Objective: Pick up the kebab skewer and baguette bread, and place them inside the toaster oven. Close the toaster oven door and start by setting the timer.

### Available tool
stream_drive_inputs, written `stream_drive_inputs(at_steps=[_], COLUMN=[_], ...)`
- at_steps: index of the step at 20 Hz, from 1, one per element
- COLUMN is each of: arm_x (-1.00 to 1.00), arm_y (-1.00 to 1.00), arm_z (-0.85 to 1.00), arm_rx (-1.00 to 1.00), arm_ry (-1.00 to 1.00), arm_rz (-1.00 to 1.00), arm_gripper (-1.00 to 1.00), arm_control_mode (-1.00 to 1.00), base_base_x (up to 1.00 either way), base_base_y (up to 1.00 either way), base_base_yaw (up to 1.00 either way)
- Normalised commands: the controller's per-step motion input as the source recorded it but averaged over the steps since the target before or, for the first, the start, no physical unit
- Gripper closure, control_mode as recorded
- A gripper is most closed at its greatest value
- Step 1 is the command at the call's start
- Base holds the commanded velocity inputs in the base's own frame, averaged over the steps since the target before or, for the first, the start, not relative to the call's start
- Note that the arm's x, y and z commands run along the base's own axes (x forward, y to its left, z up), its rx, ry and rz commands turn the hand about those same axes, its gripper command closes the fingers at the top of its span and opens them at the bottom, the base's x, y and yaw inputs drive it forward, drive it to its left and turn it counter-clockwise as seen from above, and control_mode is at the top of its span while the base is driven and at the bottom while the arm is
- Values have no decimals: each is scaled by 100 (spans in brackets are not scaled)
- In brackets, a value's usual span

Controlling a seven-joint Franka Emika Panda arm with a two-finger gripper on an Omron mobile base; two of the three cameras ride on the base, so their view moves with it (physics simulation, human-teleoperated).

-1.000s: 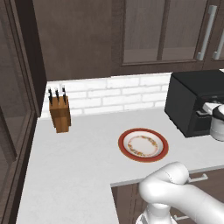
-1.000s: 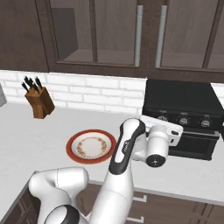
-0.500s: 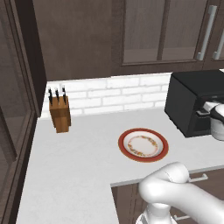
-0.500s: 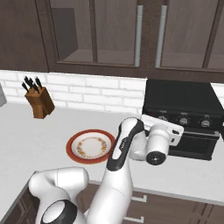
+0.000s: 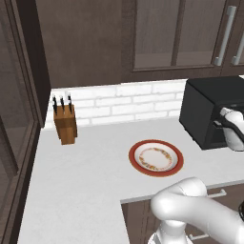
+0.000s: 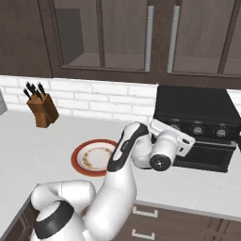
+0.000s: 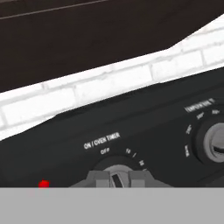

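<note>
The black toaster oven [image 6: 197, 106] stands on the counter at the right, also seen as the toaster oven [image 5: 205, 114] from the other side. Its toaster oven door [image 6: 207, 155] is closed. My gripper [image 7: 116, 179] is shut on the timer [image 7: 117, 165], the dial under the "ON / OVEN TIMER" label, with a finger on each side of its ridge. A red light [image 7: 43, 184] glows left of the dial. My hand [image 6: 164, 148] reaches to the left end of the oven's control strip. The kebab skewer and baguette bread are out of view.
A red-rimmed plate [image 5: 156, 157] lies bare on the white counter to the left of the oven. A wooden knife block [image 5: 65, 125] stands by the brick wall at the left. A second knob [image 7: 215, 144] sits right of the timer. Dark cabinets hang overhead.
The hand has shifted and rolled slightly at the oven's control strip. Nothing else has moved.
</note>
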Motion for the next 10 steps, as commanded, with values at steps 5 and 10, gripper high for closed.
stream_drive_inputs(at_steps=[5,10], arm_x=[0,-1], arm_y=[5,0], arm_z=[-7,-9], arm_rx=[17,21], arm_ry=[0,2], arm_rz=[-9,-7], arm_gripper=[100,100], arm_control_mode=[-100,-100], base_base_x=[0,0], base_base_y=[0,0], base_base_yaw=[0,0])
